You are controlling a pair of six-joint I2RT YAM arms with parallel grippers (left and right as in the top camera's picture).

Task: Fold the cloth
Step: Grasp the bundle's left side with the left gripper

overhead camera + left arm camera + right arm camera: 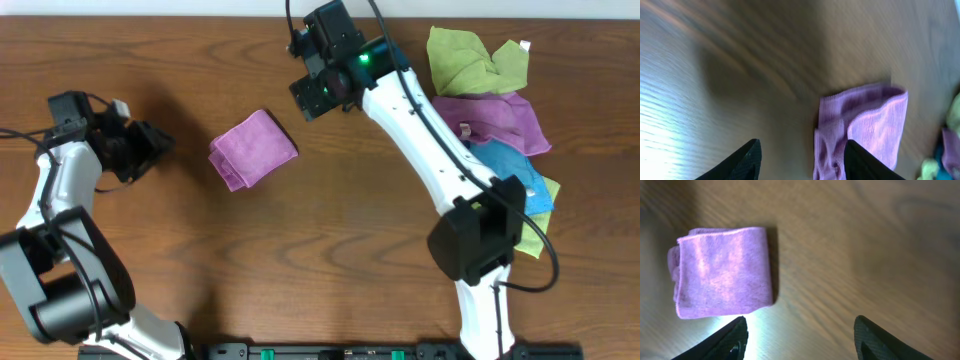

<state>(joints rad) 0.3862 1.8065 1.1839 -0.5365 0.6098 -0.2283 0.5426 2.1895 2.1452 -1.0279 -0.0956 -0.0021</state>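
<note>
The mauve cloth [253,149] lies folded small on the worktop [330,260], between the two claws. The left claw [150,147] and right claw [318,95] both gape, holding nothing, so the folding looks done.

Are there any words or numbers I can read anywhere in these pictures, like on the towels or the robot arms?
None: no view shows a word, number or logo that can be read.
The folded cloth is plain, with no label showing.
The purple cloth in the pile has a small white tag, too small to read.
The right arm's green light is only a glow, not a sign.
</note>
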